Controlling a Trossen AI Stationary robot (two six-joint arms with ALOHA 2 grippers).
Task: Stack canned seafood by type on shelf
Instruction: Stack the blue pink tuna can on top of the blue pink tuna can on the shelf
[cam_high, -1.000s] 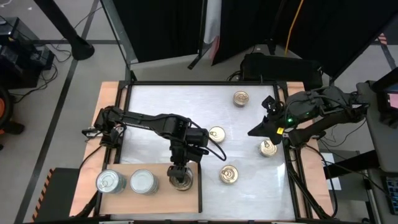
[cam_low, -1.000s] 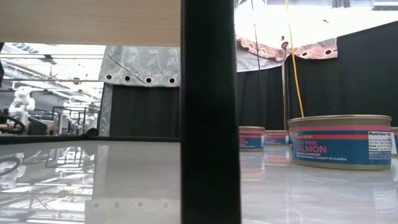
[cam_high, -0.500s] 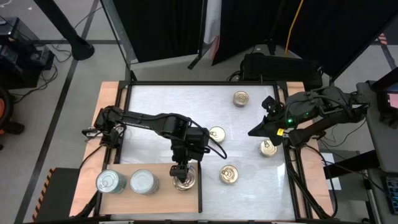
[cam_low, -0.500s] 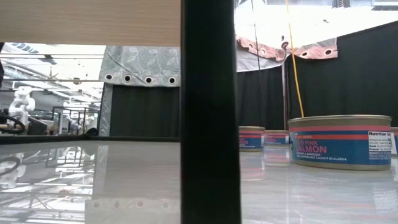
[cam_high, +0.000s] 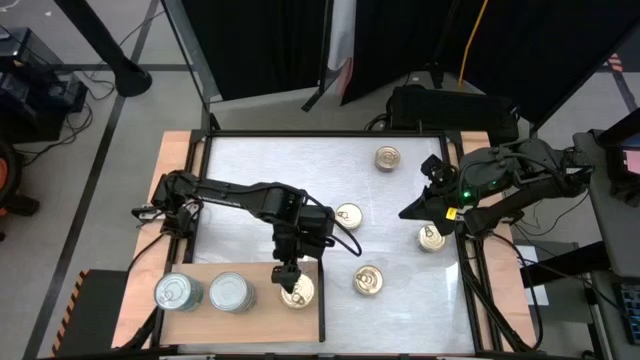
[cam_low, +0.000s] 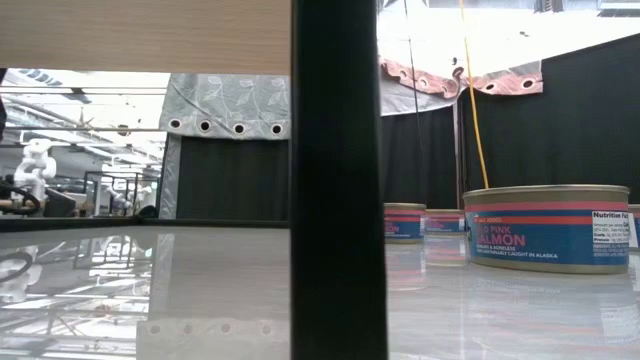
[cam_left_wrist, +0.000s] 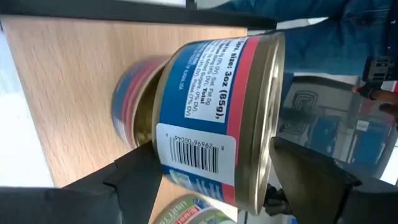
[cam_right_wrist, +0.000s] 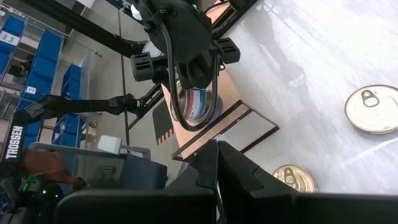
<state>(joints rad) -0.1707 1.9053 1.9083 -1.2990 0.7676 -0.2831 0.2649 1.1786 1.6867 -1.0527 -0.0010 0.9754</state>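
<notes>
One gold-lidded tin (cam_high: 297, 292) sits on the shelf (cam_high: 190, 320) between the left hand's (cam_high: 291, 283) spread fingers.

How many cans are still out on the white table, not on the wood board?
4 gold-lid cans: one at the far side, one mid-table, one near the board, one under the right arm. More may be hidden.

The left pincer (cam_high: 287, 281) has spread its fingers but barely moved from the tin (cam_high: 297, 291) on the shelf (cam_high: 250, 318); the tin's gold lid, covered a second ago, now shows just beyond the pincer.
</notes>
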